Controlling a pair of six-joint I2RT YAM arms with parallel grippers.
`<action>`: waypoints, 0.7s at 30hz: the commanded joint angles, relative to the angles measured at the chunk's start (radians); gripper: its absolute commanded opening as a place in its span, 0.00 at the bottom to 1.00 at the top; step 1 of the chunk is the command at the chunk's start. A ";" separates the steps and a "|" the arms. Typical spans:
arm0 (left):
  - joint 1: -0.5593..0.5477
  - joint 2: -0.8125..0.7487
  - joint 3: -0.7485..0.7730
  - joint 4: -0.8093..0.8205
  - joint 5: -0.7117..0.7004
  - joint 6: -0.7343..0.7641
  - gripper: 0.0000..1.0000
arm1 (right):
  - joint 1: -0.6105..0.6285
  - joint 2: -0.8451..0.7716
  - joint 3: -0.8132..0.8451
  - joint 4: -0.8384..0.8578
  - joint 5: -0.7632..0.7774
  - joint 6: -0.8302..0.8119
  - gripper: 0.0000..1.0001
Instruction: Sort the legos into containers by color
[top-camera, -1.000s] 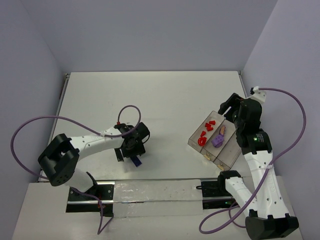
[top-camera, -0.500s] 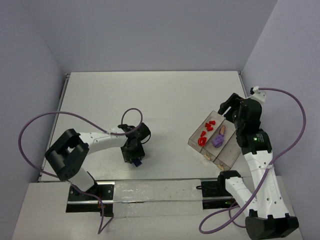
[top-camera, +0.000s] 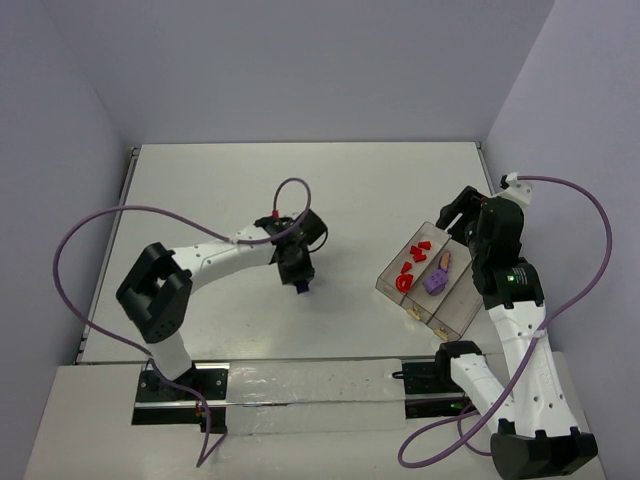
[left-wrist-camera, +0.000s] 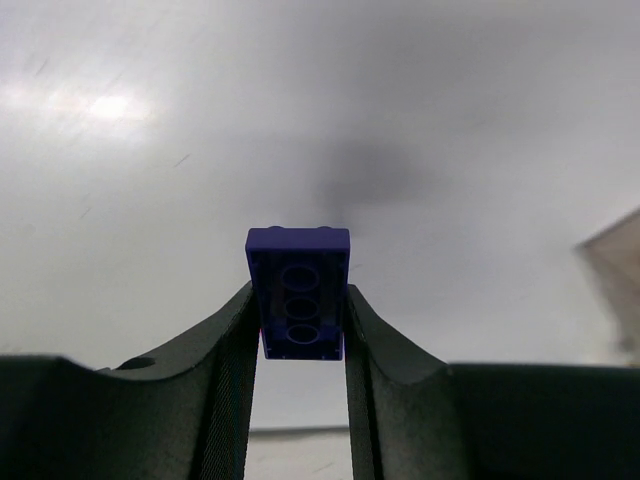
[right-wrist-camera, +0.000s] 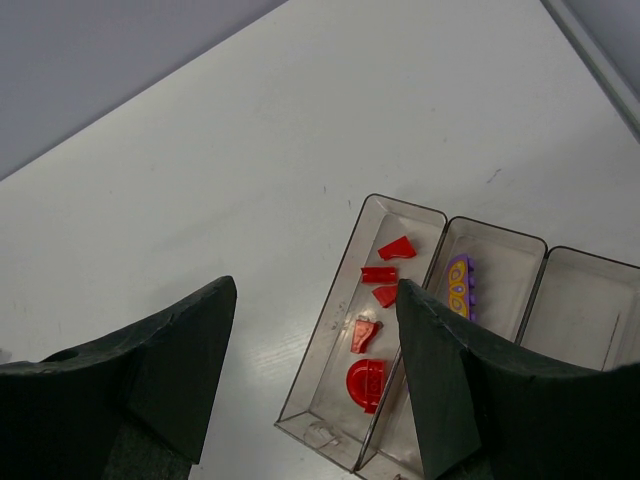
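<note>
Now that my left end effector (left-wrist-camera: 300, 335) has clenched on the dark blue brick (left-wrist-camera: 298, 290) and carried it above the counter (top-camera: 250, 195) toward the tray (top-camera: 400, 258), I'd aim for its third compartment (right-wrist-camera: 590, 300); right end effector (right-wrist-camera: 315, 290) hovers open

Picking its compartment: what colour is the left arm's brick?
Dark blue-violet brick; left wrist view shows best.

The white table (top-camera: 340, 190) has a flat, matte surface. A clear smoky tray (top-camera: 384, 281) lies directly on it at the right side, with three long compartments in a row, set at an angle to the table edges.
</note>
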 joint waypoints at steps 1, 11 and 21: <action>0.012 0.126 0.234 0.039 -0.050 0.097 0.11 | -0.004 -0.018 0.006 0.034 0.006 -0.001 0.73; 0.044 0.504 0.735 0.003 -0.012 0.203 0.13 | -0.004 -0.033 0.004 0.014 -0.012 -0.003 0.73; 0.047 0.576 0.682 0.080 0.011 0.204 0.55 | -0.004 -0.004 -0.023 0.039 -0.087 0.007 0.73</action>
